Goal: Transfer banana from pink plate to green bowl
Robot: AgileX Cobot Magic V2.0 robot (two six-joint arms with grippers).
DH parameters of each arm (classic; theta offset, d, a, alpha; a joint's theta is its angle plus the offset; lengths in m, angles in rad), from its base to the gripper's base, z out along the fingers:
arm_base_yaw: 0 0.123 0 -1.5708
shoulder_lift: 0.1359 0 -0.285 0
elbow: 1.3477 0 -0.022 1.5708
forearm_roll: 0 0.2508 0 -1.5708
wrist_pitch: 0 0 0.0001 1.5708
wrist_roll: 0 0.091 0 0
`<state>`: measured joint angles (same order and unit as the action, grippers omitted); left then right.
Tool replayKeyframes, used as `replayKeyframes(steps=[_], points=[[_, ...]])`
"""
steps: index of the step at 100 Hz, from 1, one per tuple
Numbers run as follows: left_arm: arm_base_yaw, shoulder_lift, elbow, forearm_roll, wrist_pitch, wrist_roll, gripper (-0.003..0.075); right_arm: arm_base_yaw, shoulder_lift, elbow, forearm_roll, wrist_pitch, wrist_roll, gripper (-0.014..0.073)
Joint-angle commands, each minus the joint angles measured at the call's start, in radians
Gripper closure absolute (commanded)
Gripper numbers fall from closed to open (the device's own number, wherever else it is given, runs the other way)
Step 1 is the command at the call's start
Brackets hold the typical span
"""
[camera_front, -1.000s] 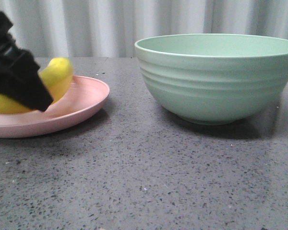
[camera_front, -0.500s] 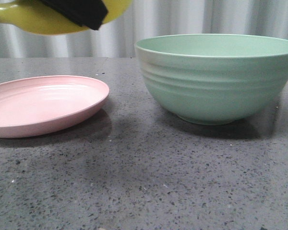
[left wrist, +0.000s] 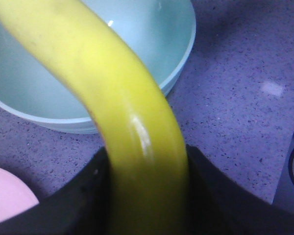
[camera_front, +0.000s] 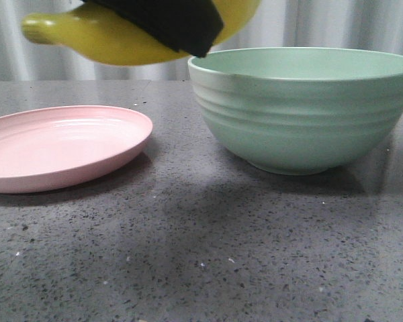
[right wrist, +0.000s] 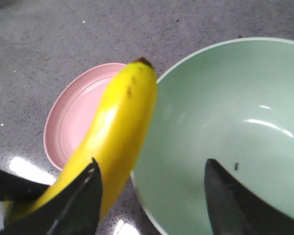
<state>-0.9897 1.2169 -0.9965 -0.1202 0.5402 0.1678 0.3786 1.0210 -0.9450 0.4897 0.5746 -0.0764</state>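
My left gripper (camera_front: 168,20) is shut on the yellow banana (camera_front: 101,37) and holds it high in the air, between the pink plate (camera_front: 60,144) and the green bowl (camera_front: 302,114). The banana's right end hangs near the bowl's left rim. In the left wrist view the banana (left wrist: 112,88) runs out from between the black fingers (left wrist: 88,191) of the gripper (left wrist: 147,196) over the bowl's edge (left wrist: 179,73). My right gripper (right wrist: 152,196) is open and empty above the bowl (right wrist: 225,122), with the banana (right wrist: 122,122) beside its left finger. The plate (right wrist: 73,117) holds nothing.
The plate and bowl stand on a dark speckled stone table (camera_front: 201,248). A pale curtain (camera_front: 322,23) hangs behind the table. The bowl's inside (right wrist: 245,98) holds nothing.
My left gripper has lifted the banana off the pink plate and carried it up and to the right, toward the green bowl's rim. The plate and bowl have not moved.
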Motion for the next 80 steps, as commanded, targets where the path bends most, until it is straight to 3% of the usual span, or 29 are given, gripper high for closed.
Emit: replayKeyframes(steps=[1, 47, 58, 67, 71, 80], points=[[-0.011, -0.021, -0.036, -0.012, -0.081, 0.002, 0.0741, 0.035, 0.054, -0.061, 0.041, -0.106, -0.009, 0.0209], [-0.011, -0.021, -0.036, -0.012, -0.081, 0.002, 0.0740, 0.080, 0.221, -0.143, 0.090, -0.088, -0.009, 0.0214], [-0.011, -0.021, -0.036, -0.012, -0.086, 0.009, 0.0729, 0.080, 0.221, -0.143, 0.090, -0.075, -0.009, 0.0363], [-0.011, -0.021, -0.036, -0.012, -0.097, 0.027, 0.0624, 0.080, 0.221, -0.143, 0.090, -0.070, -0.009, 0.0561], [-0.011, -0.021, -0.036, -0.012, -0.105, 0.027, 0.0526, 0.080, 0.221, -0.143, 0.090, -0.070, -0.009, 0.0642], [-0.011, -0.021, -0.036, -0.010, -0.115, 0.027, 0.0339, 0.080, 0.221, -0.143, 0.090, -0.068, -0.009, 0.0657]])
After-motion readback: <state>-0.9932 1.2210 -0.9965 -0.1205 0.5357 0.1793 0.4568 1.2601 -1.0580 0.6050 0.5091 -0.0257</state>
